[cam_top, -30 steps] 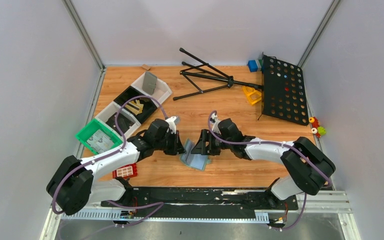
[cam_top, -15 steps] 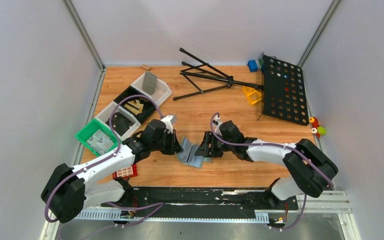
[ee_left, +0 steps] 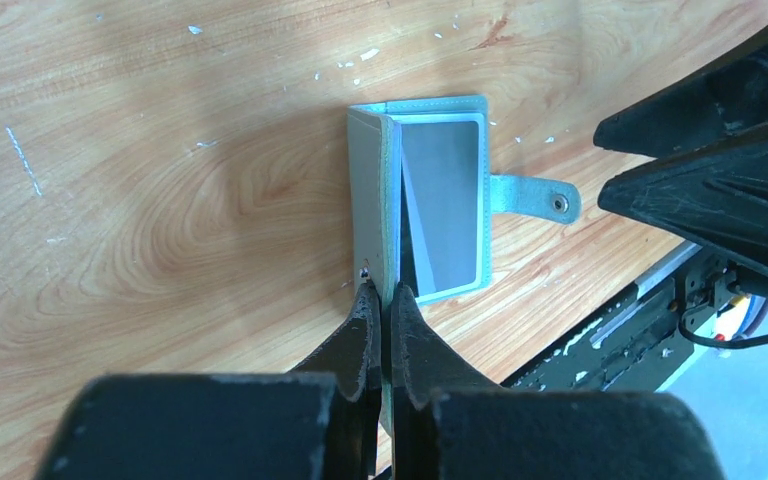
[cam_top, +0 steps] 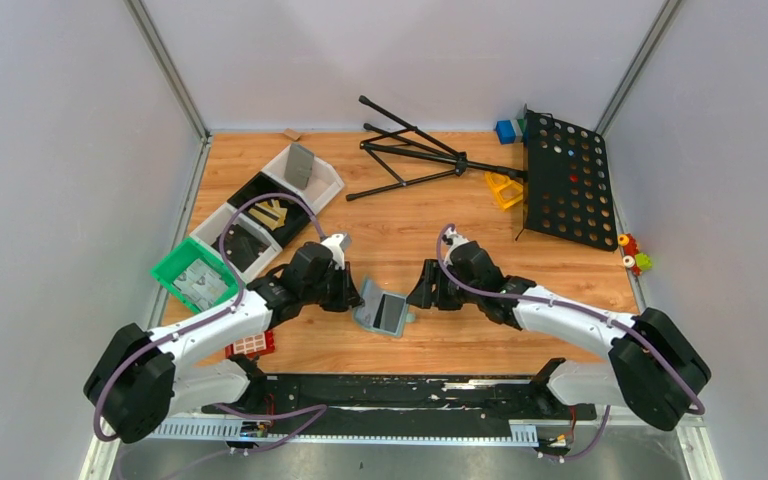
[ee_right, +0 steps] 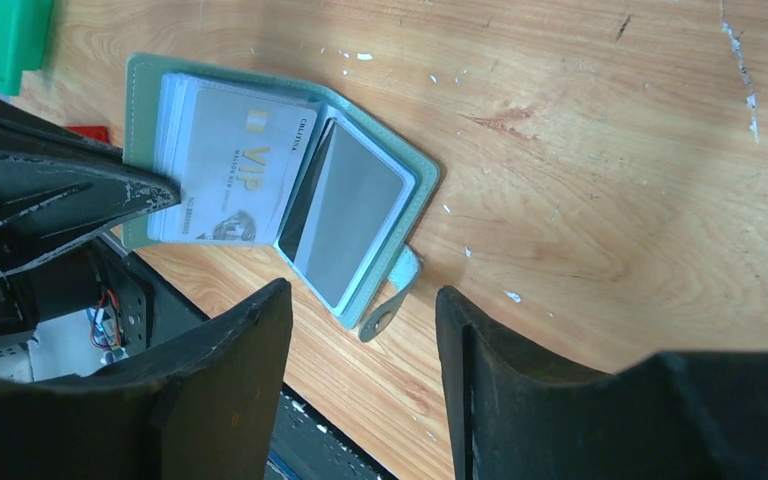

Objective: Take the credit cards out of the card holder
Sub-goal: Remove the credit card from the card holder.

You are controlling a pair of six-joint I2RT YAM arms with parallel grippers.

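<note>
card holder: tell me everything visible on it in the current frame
The card holder is a grey-blue, leather-look folding wallet lying open on the wooden table. Inside, translucent sleeves hold pale cards; the top one reads VIP. A snap strap sticks out sideways, unfastened. The left gripper pinches its cover edge; the right gripper hangs open, clear of it.

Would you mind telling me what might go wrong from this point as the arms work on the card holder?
The left gripper pinches only a thin edge of the card holder, so it may slip free when a card is pulled. The open right gripper could catch several sleeves instead of the VIP card alone.
</note>
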